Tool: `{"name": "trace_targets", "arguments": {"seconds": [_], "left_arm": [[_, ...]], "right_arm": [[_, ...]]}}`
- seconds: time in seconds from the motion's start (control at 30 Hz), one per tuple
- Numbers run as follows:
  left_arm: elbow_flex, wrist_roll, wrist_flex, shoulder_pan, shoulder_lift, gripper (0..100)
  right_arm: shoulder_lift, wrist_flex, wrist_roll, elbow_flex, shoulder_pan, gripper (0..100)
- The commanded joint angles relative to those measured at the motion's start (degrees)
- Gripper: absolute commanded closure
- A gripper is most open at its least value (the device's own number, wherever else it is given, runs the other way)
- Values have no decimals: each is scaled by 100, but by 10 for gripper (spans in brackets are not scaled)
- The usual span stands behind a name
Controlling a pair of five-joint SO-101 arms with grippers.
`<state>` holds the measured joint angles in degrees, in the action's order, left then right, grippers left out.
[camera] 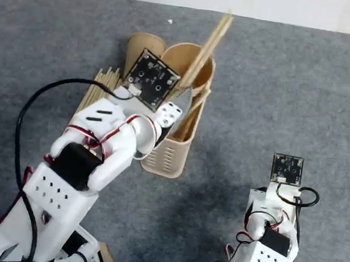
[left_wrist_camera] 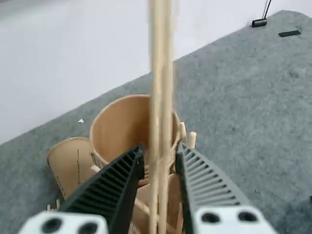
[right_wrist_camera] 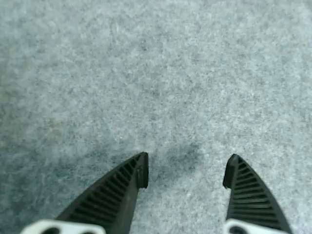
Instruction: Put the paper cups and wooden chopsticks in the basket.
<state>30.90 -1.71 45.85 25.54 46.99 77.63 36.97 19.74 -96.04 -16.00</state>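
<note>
Closest to the arms' bases, the right pincer [right_wrist_camera: 188, 163] hangs over bare grey surface [right_wrist_camera: 146, 73], its jaws wide apart and holding nothing. Farther out lies the slotted beige basket [camera: 163, 158], with several sticks already lying in it. The left pincer [left_wrist_camera: 160, 146] is above it, and its jaws are closed in on a pair of wooden chopsticks [left_wrist_camera: 160, 73], which run up between them and stick out well past the tips. These sticks are probably light, stiff and smooth. Held low with so much length free, they could swivel or slide against each other, so a firm hold across both near mid-length would suit them better. Just beyond the pincer sits an open paper cup [left_wrist_camera: 122, 124], with a second cup [left_wrist_camera: 66, 163] touching its side. Both are at the basket's far end, but I cannot tell whether they are inside its wall or only against it. The cups look thin-walled and easy to crush, so they want a gentle pinch over the rim. A loose bundle [camera: 101, 86] of more chopsticks lies on the surface beside the basket.
</note>
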Motion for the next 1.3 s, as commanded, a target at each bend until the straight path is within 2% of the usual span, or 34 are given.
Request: {"name": "trace_targets", "arguments": {"seconds": [0.0,0.13,0.23,0.3,0.43,0.53,0.67,0.87,1.03,1.27], "left_arm": [[-66,26,53,-40,523,849],[-75,18,70,-215,1112,849],[-189,18,70,-1182,1393,851],[-207,18,70,-2149,1323,850],[-295,9,589,-3512,321,848],[-567,-826,1187,-4022,-989,849],[-1068,-1574,1705,-4374,-2835,853],[-1824,-2382,2163,-4409,-4998,852],[-2492,-2532,2356,-4435,-5982,852],[-2949,-2716,2523,-4497,-6642,853]], "right_arm": [[75,-101,44,-180,57,738],[75,-101,44,-180,57,738],[75,-101,44,-180,57,738],[75,-101,44,-180,57,738],[75,-101,44,-180,57,738],[75,-101,44,-180,66,738],[75,-101,44,-180,66,738],[75,-101,44,-180,66,738],[75,-101,44,-180,66,738],[75,-101,44,-180,66,738]]}}
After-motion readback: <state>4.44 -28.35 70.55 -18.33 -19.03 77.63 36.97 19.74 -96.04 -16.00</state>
